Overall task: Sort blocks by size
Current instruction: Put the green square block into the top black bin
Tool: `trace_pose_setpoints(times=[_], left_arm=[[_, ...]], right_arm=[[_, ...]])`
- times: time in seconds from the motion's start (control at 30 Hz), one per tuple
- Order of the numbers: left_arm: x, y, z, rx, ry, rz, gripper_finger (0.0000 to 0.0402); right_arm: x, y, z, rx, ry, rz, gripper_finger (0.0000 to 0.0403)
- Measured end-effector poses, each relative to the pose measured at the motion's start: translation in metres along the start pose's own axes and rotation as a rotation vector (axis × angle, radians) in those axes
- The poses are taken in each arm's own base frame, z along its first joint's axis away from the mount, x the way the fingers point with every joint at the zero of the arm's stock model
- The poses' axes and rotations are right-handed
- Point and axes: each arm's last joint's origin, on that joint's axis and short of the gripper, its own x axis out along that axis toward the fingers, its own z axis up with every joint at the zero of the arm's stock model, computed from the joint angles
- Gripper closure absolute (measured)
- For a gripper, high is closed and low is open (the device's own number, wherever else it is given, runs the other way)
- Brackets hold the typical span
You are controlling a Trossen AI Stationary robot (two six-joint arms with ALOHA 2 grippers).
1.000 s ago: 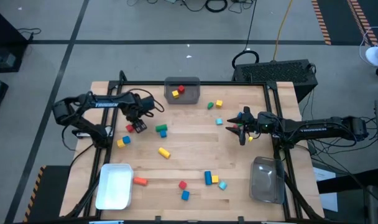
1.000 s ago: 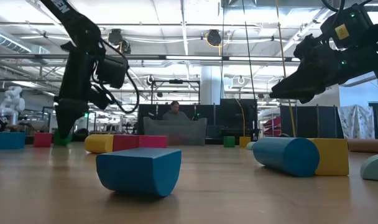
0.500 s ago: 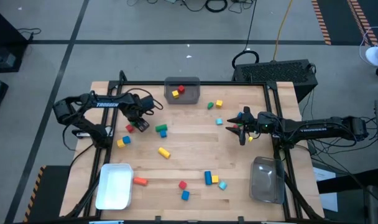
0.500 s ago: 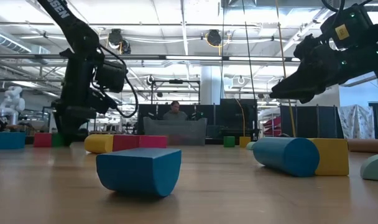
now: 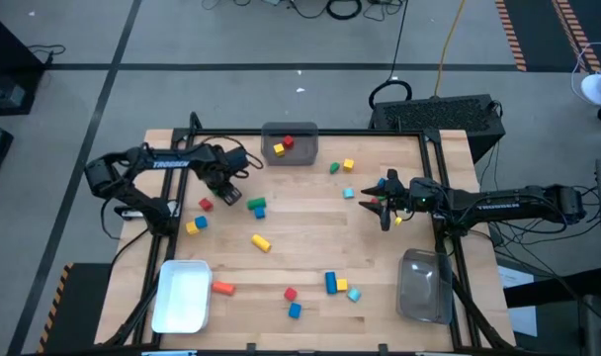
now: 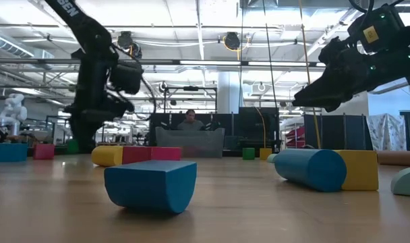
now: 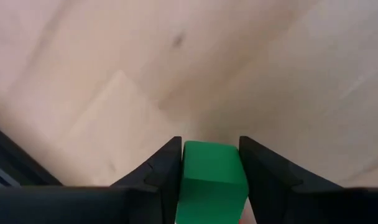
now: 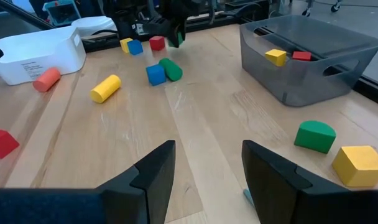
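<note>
Left gripper [image 7: 209,163] pinches small green block [image 7: 211,180] by flat opposite sides, low at table [image 5: 310,237] near grey bin [image 5: 290,146]. Block looks light, rigid, smooth; may slip. Right gripper [image 8: 205,167] spread, empty, hovering mid-table.

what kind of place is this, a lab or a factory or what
Most likely a robotics lab in a large industrial hall. The low view shows a high ceiling with exposed beams and strip lights, and a person seated at a workstation behind the wooden table. From above, loose cables cross the grey floor.
</note>
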Motion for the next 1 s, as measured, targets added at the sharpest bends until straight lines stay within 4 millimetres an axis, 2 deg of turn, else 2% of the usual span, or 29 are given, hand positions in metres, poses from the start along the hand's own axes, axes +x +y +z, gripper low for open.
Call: trace_pose_setpoints(times=[0.2, 0.43, 0.6, 0.83, 1.0], left_arm=[[-0.025, -0.004, 0.028, -0.012, -0.179, -0.043, 0.0258], [-0.065, -0.017, 0.065, 0.005, -0.51, -0.126, 0.0258], [-0.086, -0.021, 0.08, 0.026, -0.669, -0.155, 0.0258], [-0.091, -0.014, 0.098, -0.002, -0.812, -0.158, 0.0258], [-0.07, -0.018, 0.122, 0.01, -0.874, -0.146, 0.0258]], right_arm=[[0.0, 0.0, 0.0, 0.002, 0.0, 0.0, 0.0227], [0.0, 0.0, 0.0, 0.002, 0.0, 0.0, 0.0227], [0.0, 0.0, 0.0, 0.002, -0.001, 0.0, 0.0227], [0.0, 0.0, 0.0, -0.007, -0.004, 0.0, 0.0227], [0.0, 0.0, 0.002, -0.016, -0.021, -0.001, 0.0227]])
